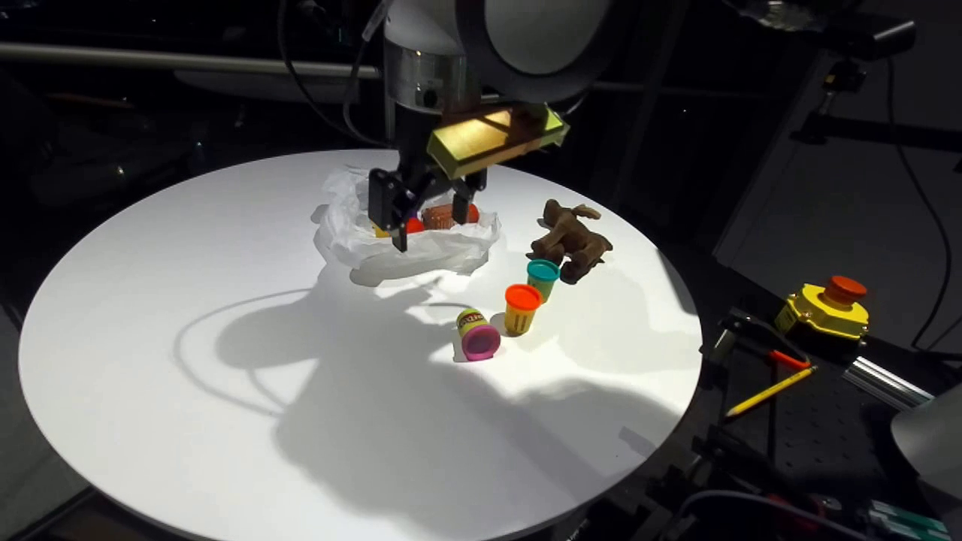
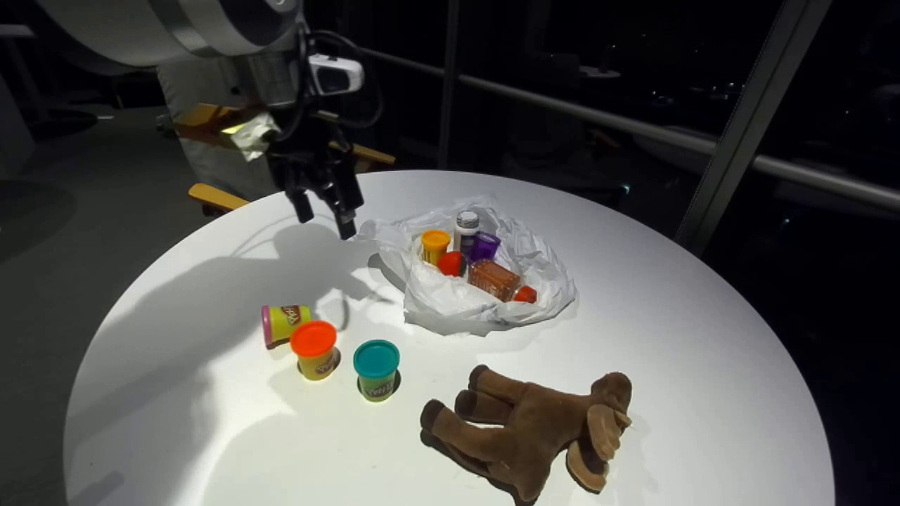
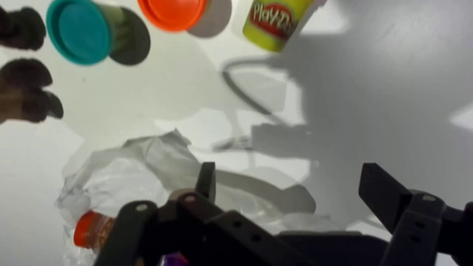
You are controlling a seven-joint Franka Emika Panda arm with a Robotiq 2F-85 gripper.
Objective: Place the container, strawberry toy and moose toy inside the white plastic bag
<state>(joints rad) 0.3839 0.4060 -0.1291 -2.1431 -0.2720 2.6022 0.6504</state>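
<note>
The white plastic bag [image 1: 421, 259] lies open on the round table, also in an exterior view [image 2: 444, 303] and the wrist view [image 3: 125, 177]. Inside it are a red strawberry toy [image 2: 451, 263], an orange-lidded container [image 2: 435, 244], a brown bottle with red cap [image 2: 494, 279], a purple cup [image 2: 485, 247] and a white-capped bottle [image 2: 465, 230]. The brown moose toy [image 2: 534, 425] lies on its side outside the bag, also in an exterior view [image 1: 570, 237]. My gripper [image 3: 288, 181] is open and empty, above the table beside the bag, in both exterior views [image 1: 430, 225] [image 2: 326, 221].
Three Play-Doh containers are on the table outside the bag. The teal-lidded [image 2: 377, 369] and orange-red-lidded [image 2: 314, 349] ones stand upright. The pink-lidded one [image 2: 285, 323] lies on its side. The table's round edge [image 1: 680, 300] borders the scene.
</note>
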